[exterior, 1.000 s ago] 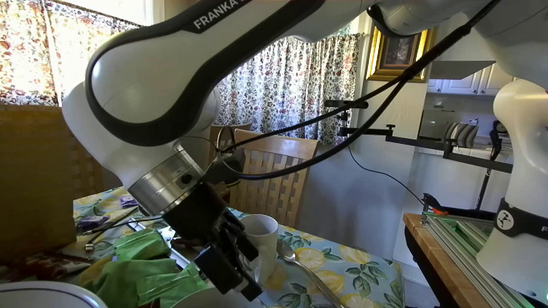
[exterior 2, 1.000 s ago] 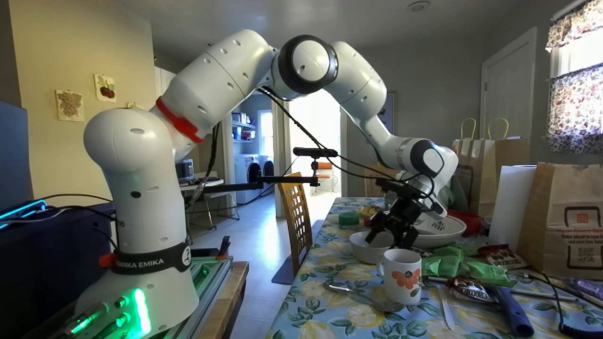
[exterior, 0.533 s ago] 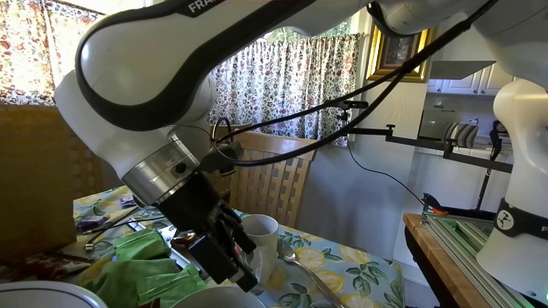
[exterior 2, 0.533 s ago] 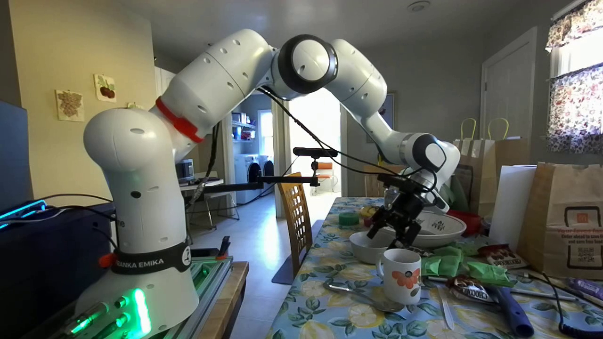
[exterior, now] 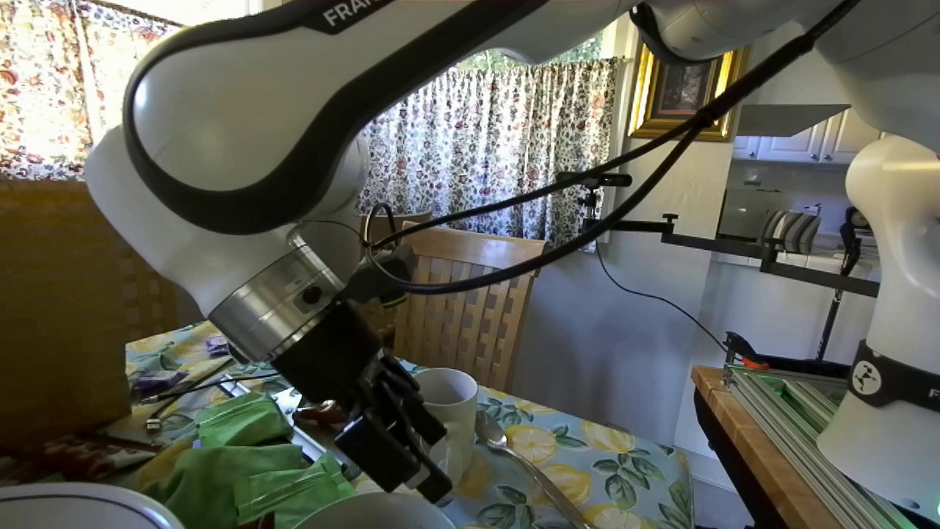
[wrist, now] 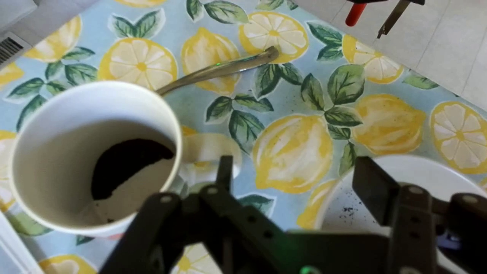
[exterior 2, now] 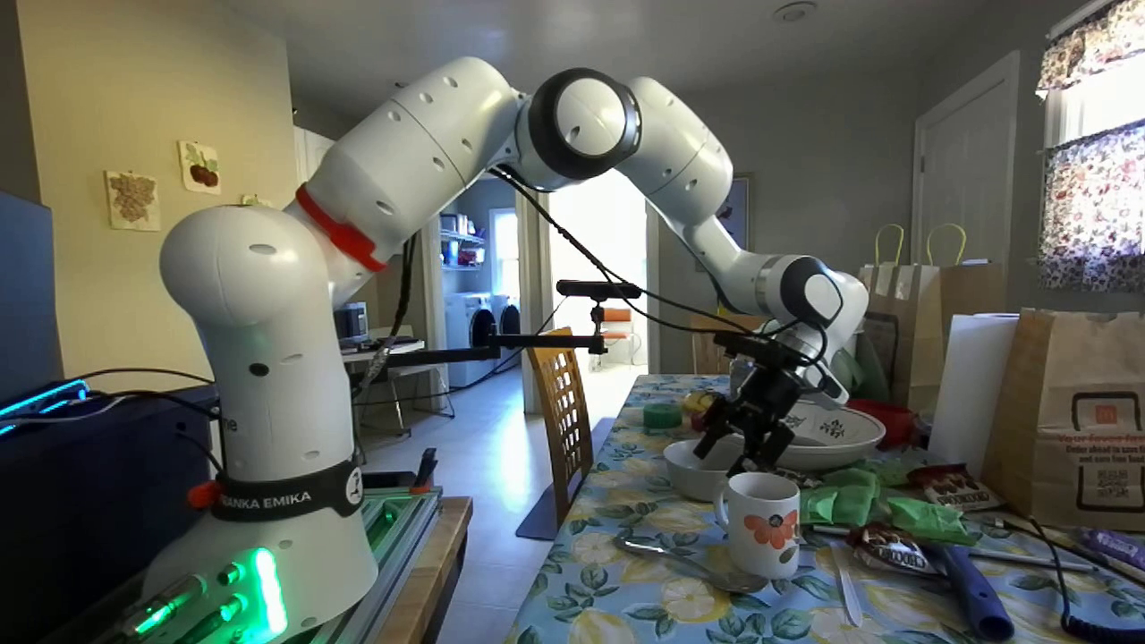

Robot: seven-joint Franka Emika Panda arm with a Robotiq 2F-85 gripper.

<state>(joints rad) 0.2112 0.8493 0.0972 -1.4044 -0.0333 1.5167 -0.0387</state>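
Note:
My gripper (wrist: 295, 182) is open and empty, fingers apart above the table. It also shows in both exterior views (exterior: 435, 457) (exterior 2: 725, 454). In the wrist view its left finger overlaps the handle of a white mug (wrist: 57, 152); its right finger overlaps a small white bowl (wrist: 418, 171). The mug has an orange flower (exterior 2: 762, 537) and stands upright; dark material lies at its bottom. It is partly behind my gripper in an exterior view (exterior: 461, 430). The bowl (exterior 2: 689, 474) (exterior: 374, 512) holds dark specks. A metal spoon (wrist: 228, 70) (exterior 2: 689, 568) lies beside the mug.
Green packets (exterior: 242, 419) (exterior 2: 841, 503) and chocolate wrappers (exterior 2: 894, 547) lie near the mug. A blue handle (exterior 2: 975, 595) lies in front of them. A large bowl (exterior 2: 863, 438) and paper bags (exterior 2: 1087, 411) stand behind. A wooden chair (exterior: 470, 294) stands at the table.
My gripper rose slightly. It stays open. The mug, bowl and spoon have not moved.

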